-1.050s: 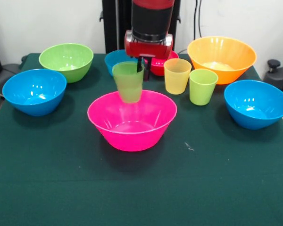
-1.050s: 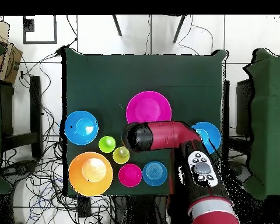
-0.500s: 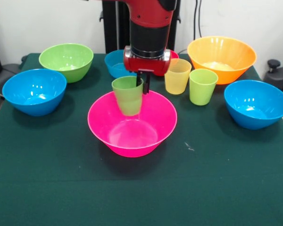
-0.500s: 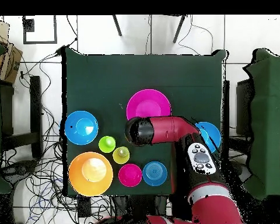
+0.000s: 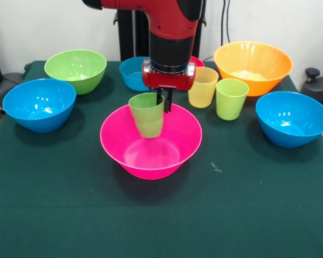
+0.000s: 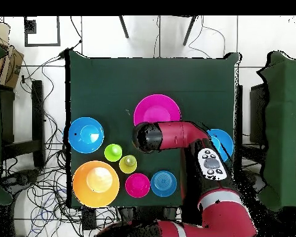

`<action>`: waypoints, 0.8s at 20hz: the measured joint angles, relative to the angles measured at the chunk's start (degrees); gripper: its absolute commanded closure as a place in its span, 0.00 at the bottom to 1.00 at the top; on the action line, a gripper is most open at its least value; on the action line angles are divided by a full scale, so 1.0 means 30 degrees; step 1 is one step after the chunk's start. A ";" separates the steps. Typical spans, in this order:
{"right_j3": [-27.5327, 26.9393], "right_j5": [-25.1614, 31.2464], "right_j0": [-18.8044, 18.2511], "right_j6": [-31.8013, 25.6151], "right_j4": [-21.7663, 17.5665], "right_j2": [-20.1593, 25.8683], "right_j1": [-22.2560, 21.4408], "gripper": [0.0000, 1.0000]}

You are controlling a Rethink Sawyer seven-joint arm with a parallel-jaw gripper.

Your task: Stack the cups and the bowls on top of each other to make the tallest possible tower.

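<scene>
Claw [image 5: 162, 101] clamped on the right rim of a green cup [image 5: 147, 114], one finger inside the wall and one outside as far as the front view shows; the cup hangs upright, mouth up, just over the hollow of the pink bowl [image 5: 151, 141] and not touching its floor. Rim grip makes sense: it leaves the cup's base free to seat flat in the bowl, which, being the widest piece near centre, looks meant as the tower's base. Judging by this, the first stacking step is in hand and nothing is stacked yet. Just beyond the claw sit a small blue bowl [image 5: 132, 71] and a red bowl, mostly hidden behind the wrist. To one side of the claw stand a yellow cup [image 5: 202, 86] and a lime cup [image 5: 231, 98], close together, with the orange bowl [image 5: 252, 65] behind them and a blue bowl [image 5: 293, 118] further out. On the other side, well apart, are a green bowl [image 5: 75, 70] and another blue bowl [image 5: 39, 104]. Table [image 5: 161, 215] is covered in dark green cloth, flat. Overhead view shows pale floor [image 6: 163, 37] and loose cables [image 6: 52, 80] round the table.
</scene>
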 measured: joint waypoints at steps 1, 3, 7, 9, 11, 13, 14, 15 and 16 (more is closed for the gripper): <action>-0.0185 0.0000 0.0000 0.0000 0.0000 0.0000 0.0159 1.00; -0.0315 0.0000 -0.0002 0.0000 0.0000 0.0003 0.0283 1.00; -0.0767 0.0000 0.0043 0.0000 0.0000 0.0003 0.0659 1.00; -0.0865 0.0000 0.0069 0.0000 0.0002 0.0004 0.0750 1.00; -0.0977 0.0000 0.0101 0.0000 0.0000 0.0005 0.0863 1.00; -0.1272 0.0000 0.0150 0.0000 0.0000 0.0019 0.1128 1.00; -0.1333 0.0000 0.0156 0.0000 0.0000 0.0027 0.1183 1.00; -0.1370 0.0000 0.0161 0.0000 0.0000 0.0029 0.1214 1.00; -0.1407 0.0000 0.0166 0.0000 0.0000 0.0030 0.1244 1.00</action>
